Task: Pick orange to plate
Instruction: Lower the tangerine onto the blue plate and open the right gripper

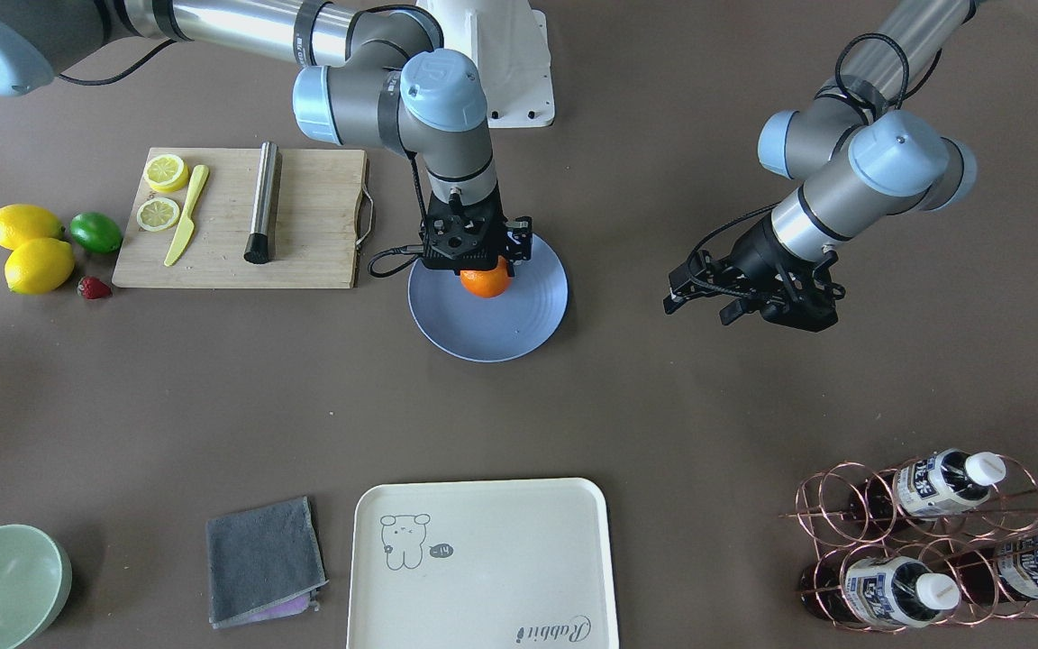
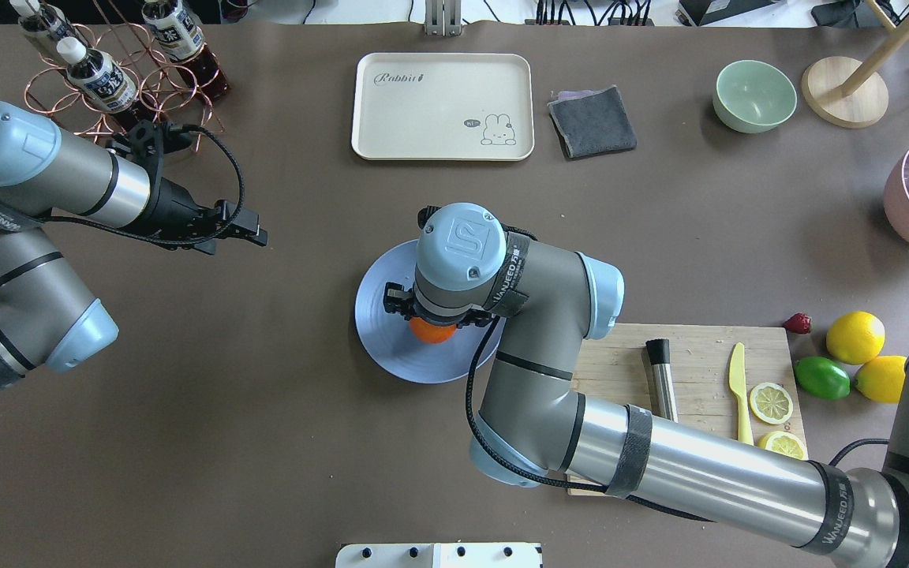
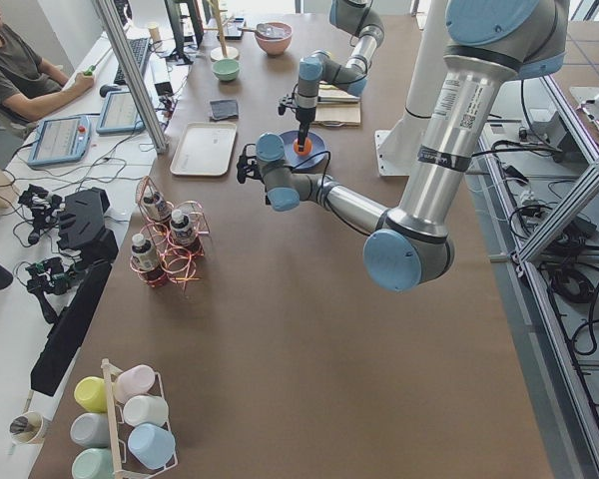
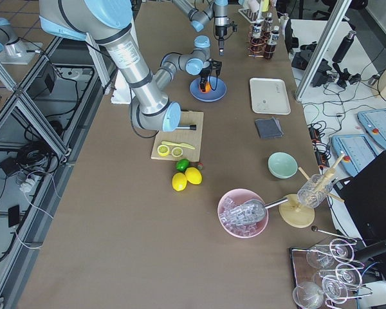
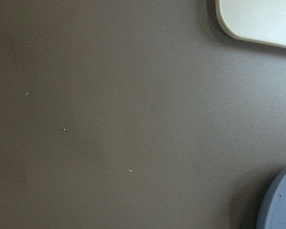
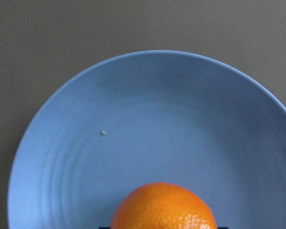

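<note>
Your right pincer (image 1: 481,261) stood straight down over the orange (image 1: 485,281), its fingers hidden by the wrist above and the fruit below. You could not tell from any view whether it was clenched on the fruit or had let go. In its wrist view the orange (image 6: 164,207) filled the 6 o'clock edge, with the plate (image 6: 133,119) spread beneath and beyond it. From overhead the orange (image 2: 432,331) lay within the plate (image 2: 387,347), close to its middle and a touch toward 6 o'clock. Whether it rested on the plate or hung just above was not clear.

Your left pincer (image 2: 241,233) hovered over bare surface at about 10 o'clock from the plate, well apart from it. It carried nothing, and its jaws stood wide open. The cream tray (image 2: 443,106) lay at 12 o'clock from the plate, and the cutting board (image 2: 699,355) at about 4 o'clock.

By my reading, the carry was done and the orange was at its goal. What remained was a confirmed release and a clean lift away without rolling the fruit off.
</note>
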